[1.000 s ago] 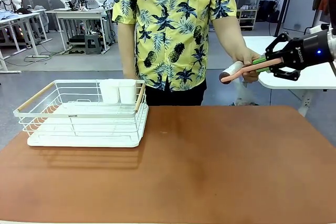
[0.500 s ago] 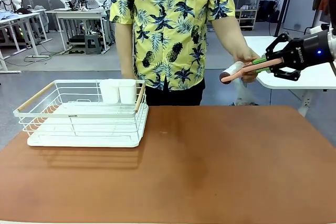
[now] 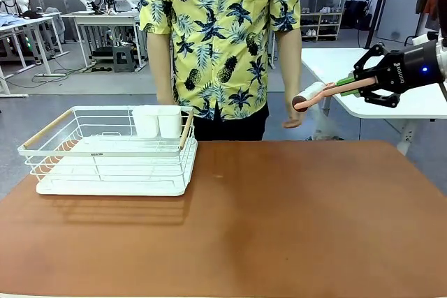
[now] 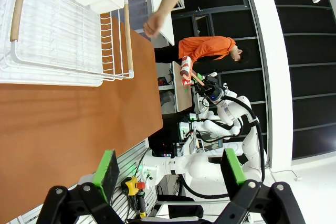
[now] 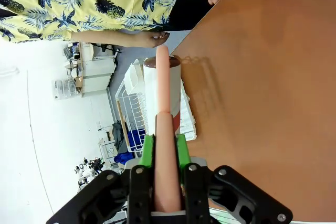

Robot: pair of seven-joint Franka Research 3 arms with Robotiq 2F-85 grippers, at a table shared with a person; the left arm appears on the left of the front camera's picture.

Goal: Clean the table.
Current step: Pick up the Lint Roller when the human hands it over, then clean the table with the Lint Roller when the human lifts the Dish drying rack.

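The reddish-brown table (image 3: pixel 279 221) spreads across the front view. Above its far right corner my right gripper (image 3: pixel 348 86) is shut on the pink handle of a lint roller (image 3: pixel 307 95), whose white roll points left toward the person. In the right wrist view the handle of the lint roller (image 5: pixel 161 93) runs straight out between the green pads of the right gripper (image 5: pixel 163 150), over the table (image 5: pixel 262 77). The person's hand (image 3: pixel 292 121) hangs below the roll, apart from it. My left gripper (image 4: pixel 170 169) is open and holds nothing, above the table (image 4: pixel 63 129).
A white wire dish rack (image 3: pixel 105 151) holding two white cups (image 3: pixel 157 121) stands at the table's far left. The person stands at the far edge. A smaller white table (image 3: pixel 412 102) lies behind my right gripper.
The person's hand has let go of the lint roller and dropped to their side. The right gripper keeps the roller in the same place.
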